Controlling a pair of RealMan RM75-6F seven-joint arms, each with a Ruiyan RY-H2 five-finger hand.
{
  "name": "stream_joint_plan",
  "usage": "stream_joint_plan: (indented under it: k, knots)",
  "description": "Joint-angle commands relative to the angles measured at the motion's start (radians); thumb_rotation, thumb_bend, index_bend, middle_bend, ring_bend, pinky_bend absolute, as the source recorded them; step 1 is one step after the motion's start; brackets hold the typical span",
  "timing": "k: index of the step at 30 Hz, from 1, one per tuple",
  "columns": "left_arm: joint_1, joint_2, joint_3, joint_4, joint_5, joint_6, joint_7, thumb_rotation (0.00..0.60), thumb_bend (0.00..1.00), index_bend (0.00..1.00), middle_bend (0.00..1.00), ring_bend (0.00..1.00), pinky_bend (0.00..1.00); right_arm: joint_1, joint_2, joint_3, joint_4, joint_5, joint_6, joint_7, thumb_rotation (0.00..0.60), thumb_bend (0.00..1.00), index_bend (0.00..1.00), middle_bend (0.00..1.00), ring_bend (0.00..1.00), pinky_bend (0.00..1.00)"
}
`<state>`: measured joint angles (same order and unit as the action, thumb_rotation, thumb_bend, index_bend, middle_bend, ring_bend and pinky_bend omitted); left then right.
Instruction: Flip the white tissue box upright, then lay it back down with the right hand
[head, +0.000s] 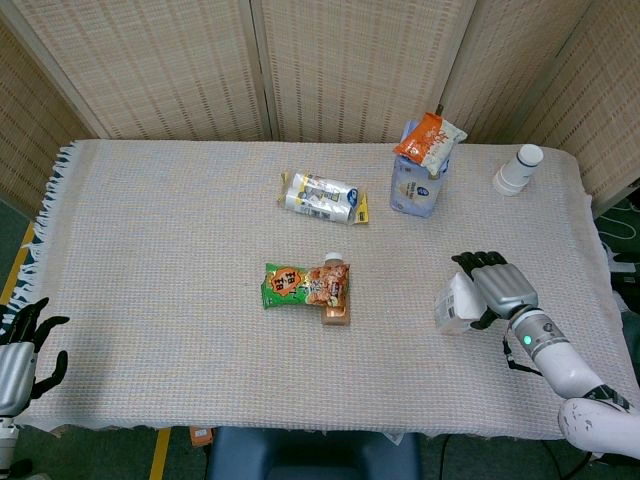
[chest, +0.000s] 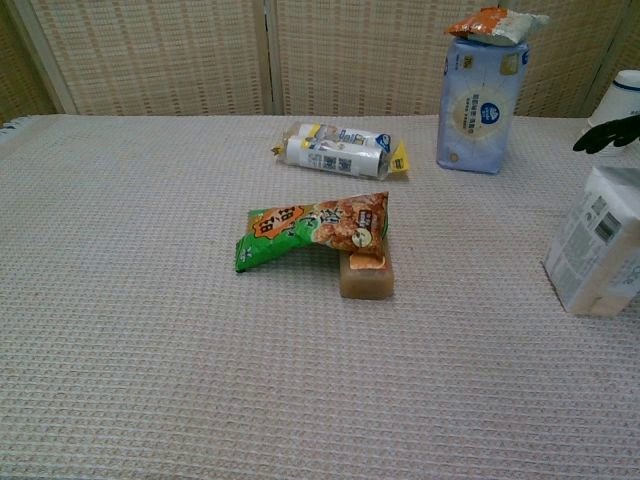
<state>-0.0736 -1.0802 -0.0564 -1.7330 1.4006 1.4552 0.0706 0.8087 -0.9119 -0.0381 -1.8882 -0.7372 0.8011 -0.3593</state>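
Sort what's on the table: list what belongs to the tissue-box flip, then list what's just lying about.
Part of the job:
white tissue box
right robot hand, open by the box

Just lying about:
green snack bag
brown bottle under it
silver packet
blue tissue pack
orange snack bag
white cups

We count one white tissue box (head: 454, 304), one blue tissue pack (head: 415, 186), two snack bags, orange (head: 429, 139) and green (head: 304, 285), one brown bottle (chest: 365, 275), one wrapped roll pack (head: 322, 196), one cup stack (head: 518, 169), and two hands (head: 503, 288) (head: 17, 360).
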Motion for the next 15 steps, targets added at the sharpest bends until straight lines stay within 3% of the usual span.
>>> stream_joint_plan:
  k: [1, 15]
  knots:
    - [0.001, 0.000, 0.000, 0.001, -0.001, 0.000, -0.002, 0.600, 0.49, 0.27, 0.00, 0.00, 0.25, -0.004, 0.000, 0.002, -0.005, -0.008, 0.003, 0.001, 0.600, 0.03, 0.07, 0.05, 0.01, 0.00]
    - [0.000, 0.001, 0.000, -0.002, 0.000, 0.000, 0.001, 0.600, 0.49, 0.27, 0.00, 0.00, 0.25, -0.017, 0.001, 0.003, -0.001, -0.003, 0.005, -0.003, 0.600, 0.03, 0.23, 0.10, 0.04, 0.00]
